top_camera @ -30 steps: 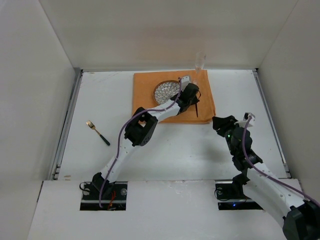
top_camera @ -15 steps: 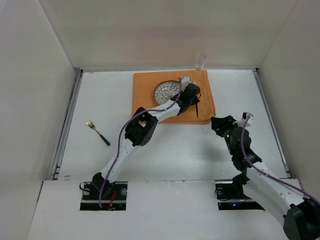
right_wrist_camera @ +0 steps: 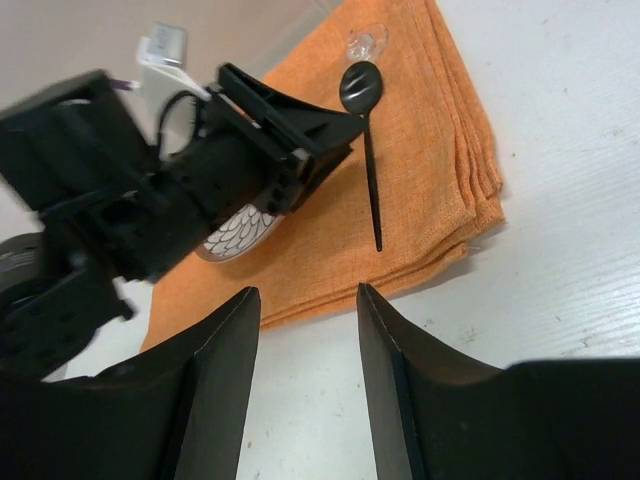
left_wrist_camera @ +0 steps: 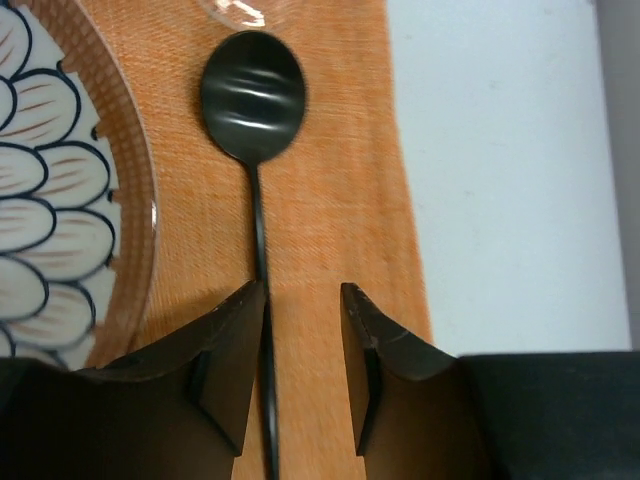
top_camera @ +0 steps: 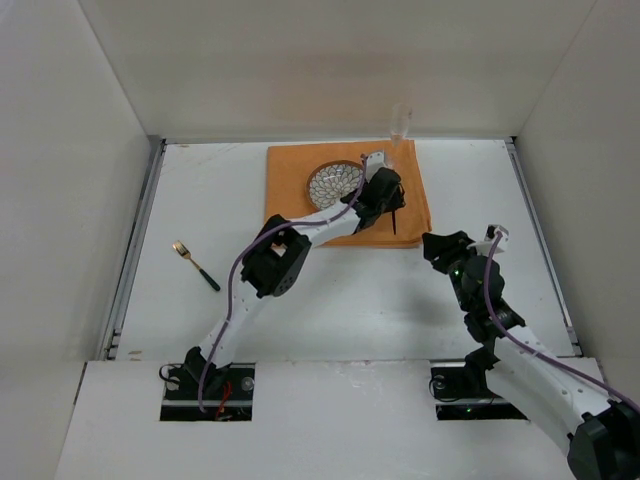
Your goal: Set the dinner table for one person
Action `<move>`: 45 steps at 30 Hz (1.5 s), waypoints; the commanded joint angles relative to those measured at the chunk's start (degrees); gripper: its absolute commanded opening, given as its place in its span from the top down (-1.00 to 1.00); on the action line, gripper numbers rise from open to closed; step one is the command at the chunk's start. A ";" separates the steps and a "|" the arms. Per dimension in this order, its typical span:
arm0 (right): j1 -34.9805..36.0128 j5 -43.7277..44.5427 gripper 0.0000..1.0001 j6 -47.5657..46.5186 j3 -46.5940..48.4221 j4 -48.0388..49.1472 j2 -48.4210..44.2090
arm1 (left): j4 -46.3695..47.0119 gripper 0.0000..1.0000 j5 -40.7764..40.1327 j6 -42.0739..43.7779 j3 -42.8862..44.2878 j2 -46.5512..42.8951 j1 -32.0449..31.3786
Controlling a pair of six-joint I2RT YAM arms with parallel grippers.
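Left end effector apart, straddling spoon handle on cloth, beside plate. Right end effector apart, empty, above desk.

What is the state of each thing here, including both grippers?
Cloth: folded, flat on the dinner table.
Plate: flat on the cloth.
Spoon: flat on the cloth, beside the plate.
Glass: upright at the cloth's far edge.
Fork: flat on the dinner table, off the cloth.
Left gripper: open, fingers astride the spoon's handle.
Right gripper: open, empty.
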 commanded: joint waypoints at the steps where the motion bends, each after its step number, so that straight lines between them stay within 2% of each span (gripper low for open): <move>1: 0.79 1.38 0.01 -0.75 0.49 2.69 -0.46 | 4.50 0.30 0.84 3.84 -4.42 -14.95 -1.24; 5: 0.88 1.65 0.06 -0.49 0.22 2.70 -0.29 | 8.45 0.27 -1.35 4.63 -18.55 -26.72 0.25; 7: 1.23 2.09 0.22 -0.84 0.22 2.96 -0.11 | 9.86 0.27 -4.07 5.43 -27.86 -33.31 1.56; 9: 1.41 1.65 0.49 -0.66 0.66 2.87 1.20 | 9.52 0.27 -6.44 5.26 -36.91 -39.99 3.49; 11: 2.11 0.51 0.61 -0.93 1.71 2.52 2.78 | 8.20 0.25 -8.73 5.25 -46.32 -47.19 5.69; 15: 4.04 -0.28 0.58 -1.28 3.03 3.48 7.17 | -2.49 0.16 -13.38 3.59 -60.83 -62.30 11.57; 18: 6.06 -1.34 0.48 -1.80 4.18 3.66 9.38 | -12.60 0.11 -17.43 1.83 -70.77 -75.49 18.59; 21: 6.51 -0.20 0.46 -2.42 4.18 4.45 10.70 | -21.49 0.09 -15.35 2.17 -77.46 -85.34 28.17; 24: 6.42 0.15 0.46 -2.60 4.00 4.54 10.35 | -24.67 0.10 -13.14 1.65 -83.96 -92.03 34.77; 27: 6.51 -0.28 0.45 -2.51 3.74 4.28 9.83 | -24.07 0.10 -10.34 0.86 -87.31 -92.84 41.72; 29: 6.77 -0.64 0.42 -2.68 3.83 4.01 8.25 | -19.86 0.12 -7.61 1.91 -88.46 -90.40 45.06; 35: 6.77 0.06 0.37 -3.30 3.21 4.54 6.74 | -10.46 0.16 -7.16 2.61 -91.18 -84.68 45.69; 42: 9.40 -1.52 0.37 -4.26 6.11 5.33 15.44 | -4.47 0.22 -7.60 3.06 -91.01 -76.77 45.43; 45: 9.93 -0.38 0.37 -5.14 6.81 4.72 16.33 | -3.85 0.35 -7.16 2.62 -90.14 -72.90 46.13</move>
